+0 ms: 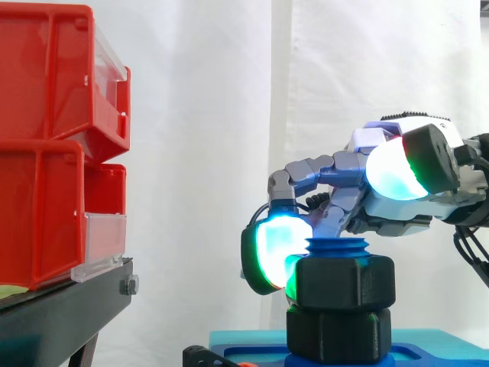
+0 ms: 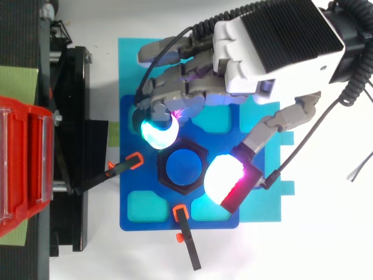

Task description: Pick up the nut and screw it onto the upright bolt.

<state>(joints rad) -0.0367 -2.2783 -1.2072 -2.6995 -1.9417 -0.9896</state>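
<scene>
**Item: nut.** Black, hexagonal, centre-low in the side view. It is already on the upright blue bolt, with a few turns of blue thread showing above its top face. From above you see it as a black hexagon ringing the bolt's round blue end.

**Below it:** a second black hexagonal piece on the same bolt. The nut appears to sit right on it; you cannot tell whether a thin gap is left.

**Hand:** it comes in from the upper right of the top view and arches loosely over the bolt without grasping the nut. One glowing cyan pad lies against the nut's upper left edge. The thumb pad hangs higher, clear of the nut.

**Progress, as you may judge it:** pick-up done, nut started and run well down the thread. What is left is at most a last snugging turn and then lifting the hand away.

**Mount:** a dark blue fixture plate on a lighter blue sheet, with two orange-tipped clamps at its left and lower edges.

**Surroundings:** red bins on a black stand at the far left, well apart from the bolt, before a white curtain.
</scene>
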